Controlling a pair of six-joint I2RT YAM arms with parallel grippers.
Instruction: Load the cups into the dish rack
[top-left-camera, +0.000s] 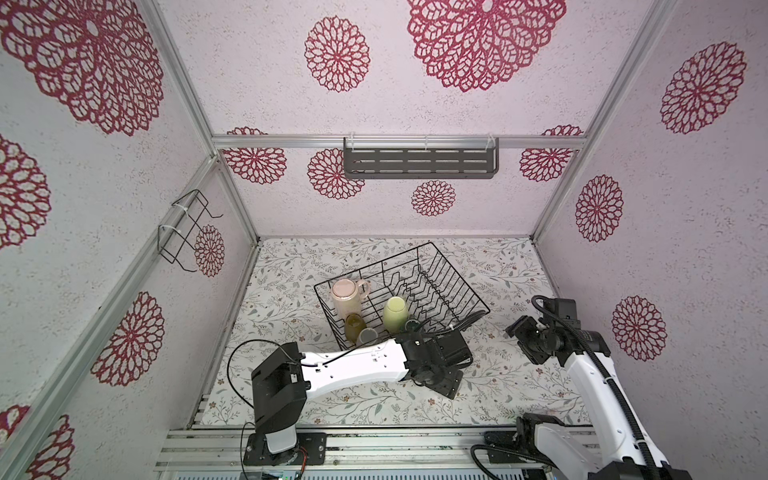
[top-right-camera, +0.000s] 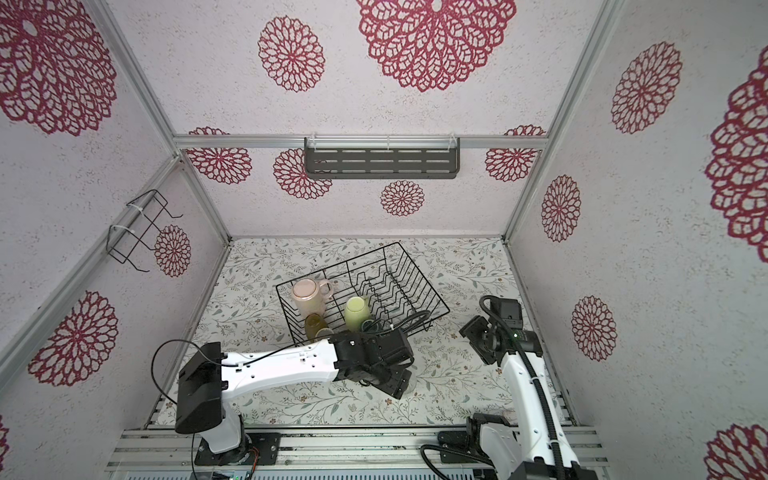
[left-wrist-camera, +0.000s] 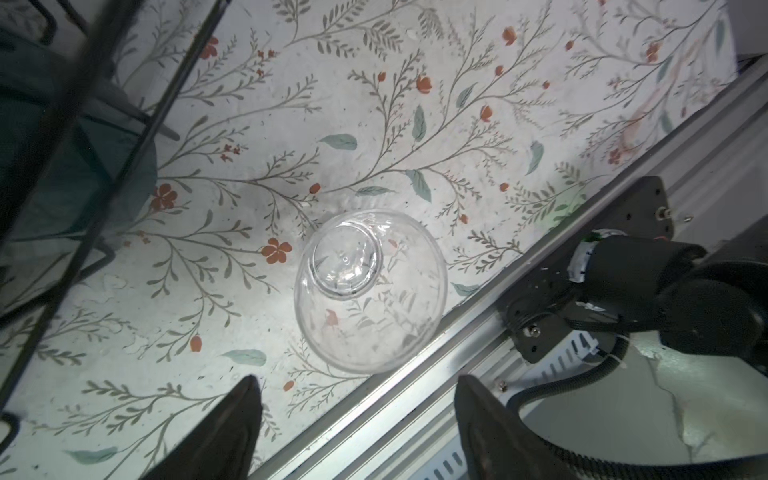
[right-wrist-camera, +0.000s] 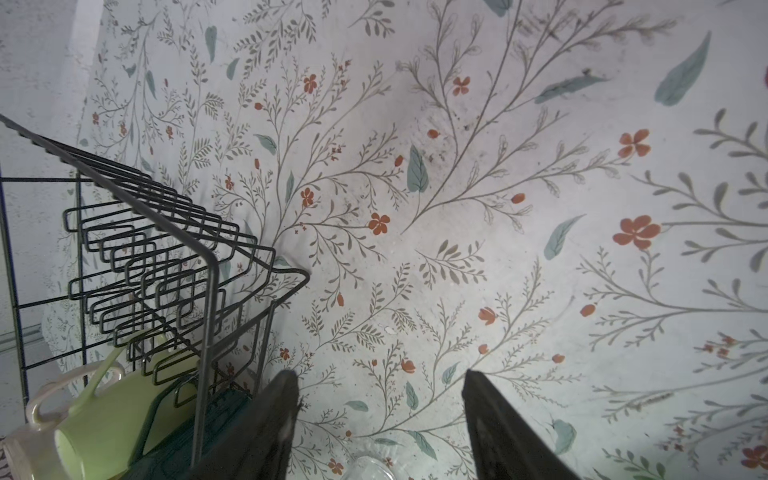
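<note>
The black wire dish rack (top-left-camera: 459, 276) (top-right-camera: 424, 276) stands mid-table. In it are a large pink mug (top-left-camera: 347, 297), a pale yellow-green mug (top-left-camera: 395, 313) (right-wrist-camera: 104, 419), an amber tumbler (top-left-camera: 354, 326), a light grey mug (top-left-camera: 368, 334) and a dark teal mug (top-left-camera: 412, 325) (left-wrist-camera: 62, 166). A small clear glass (left-wrist-camera: 370, 291) stands on the floral table by the front rail, outside the rack. My left gripper (left-wrist-camera: 357, 388) (top-left-camera: 446, 384) hovers open above it, jaws wide and empty. My right gripper (right-wrist-camera: 378, 380) (top-left-camera: 523, 338) is open over bare table right of the rack, with the glass off to its left.
A grey slotted shelf (top-left-camera: 419, 162) hangs on the back wall and a small wire holder (top-left-camera: 187, 232) on the left wall. An aluminium rail (left-wrist-camera: 415, 399) runs along the table's front edge, close to the glass. The right arm's base (left-wrist-camera: 623, 282) sits on it.
</note>
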